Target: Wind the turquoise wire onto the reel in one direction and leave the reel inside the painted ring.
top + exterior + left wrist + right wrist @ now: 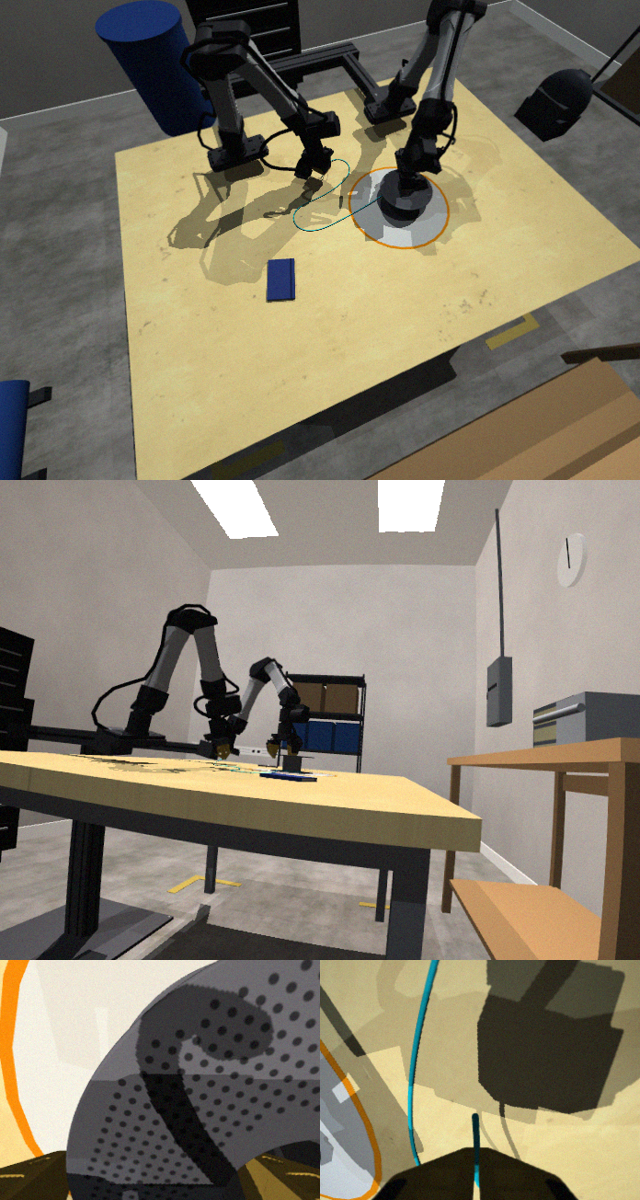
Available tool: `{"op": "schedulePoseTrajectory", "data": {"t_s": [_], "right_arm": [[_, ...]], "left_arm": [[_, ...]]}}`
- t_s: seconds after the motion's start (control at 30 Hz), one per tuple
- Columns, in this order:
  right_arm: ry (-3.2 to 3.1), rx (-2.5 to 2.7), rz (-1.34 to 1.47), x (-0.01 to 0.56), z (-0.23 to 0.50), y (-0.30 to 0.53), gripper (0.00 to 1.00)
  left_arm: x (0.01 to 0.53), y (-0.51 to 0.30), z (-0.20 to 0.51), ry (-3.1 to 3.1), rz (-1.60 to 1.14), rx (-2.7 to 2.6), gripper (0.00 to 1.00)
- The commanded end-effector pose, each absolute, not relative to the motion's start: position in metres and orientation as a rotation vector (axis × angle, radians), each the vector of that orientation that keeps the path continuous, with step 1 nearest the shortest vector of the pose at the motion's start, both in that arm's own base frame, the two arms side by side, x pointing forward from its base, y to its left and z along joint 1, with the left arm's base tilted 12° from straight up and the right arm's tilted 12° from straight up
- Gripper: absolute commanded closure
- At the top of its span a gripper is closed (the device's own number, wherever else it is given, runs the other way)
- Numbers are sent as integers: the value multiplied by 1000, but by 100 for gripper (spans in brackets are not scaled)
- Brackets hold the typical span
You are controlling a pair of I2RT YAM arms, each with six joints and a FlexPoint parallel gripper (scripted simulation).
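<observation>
Right gripper [318, 176] [222, 753] [476, 1163]: narrow, pinching turquoise wire [310, 230] [234, 769] [416, 1043], thin, springy, best held near its end. Reel [394, 188] [292, 763] [231, 1098]: flat inside painted ring [405, 247] [335, 775] [6, 1052] [369, 1131], probably rigid and light, to be turned by its upper flange. Left gripper [413, 181] [281, 748] [154, 1163]: wide, at that flange, contact seemingly unconfirmed.

Pale yellow wooden tabletop [222, 356] [247, 805], dark blue notebook [280, 279] [288, 776] lying flat, orange painted ring [405, 247] [378, 1163]
</observation>
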State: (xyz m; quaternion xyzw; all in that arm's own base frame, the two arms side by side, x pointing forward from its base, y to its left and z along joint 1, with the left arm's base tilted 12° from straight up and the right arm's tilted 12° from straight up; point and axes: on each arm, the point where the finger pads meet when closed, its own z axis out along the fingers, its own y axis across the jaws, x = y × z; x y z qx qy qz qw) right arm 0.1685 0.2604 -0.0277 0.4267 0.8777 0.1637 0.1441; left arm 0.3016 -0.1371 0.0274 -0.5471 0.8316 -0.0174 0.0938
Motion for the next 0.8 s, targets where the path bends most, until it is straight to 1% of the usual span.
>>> {"op": "schedulePoseTrajectory", "data": {"t_s": [0.0, 0.23, 0.73, 0.77], "right_arm": [[2512, 1234, 549, 170, -18, 269, 100], [2512, 1235, 549, 170, -18, 269, 100], [2509, 1237, 544, 171, -19, 267, 100], [2509, 1237, 544, 171, -19, 267, 100]], "left_arm": [[309, -136, 26, 2444, -62, -1622, 18], [308, -136, 30, 2444, -62, -1622, 18], [308, -136, 30, 2444, -62, -1622, 43], [308, -136, 30, 2444, -62, -1622, 43]]}}
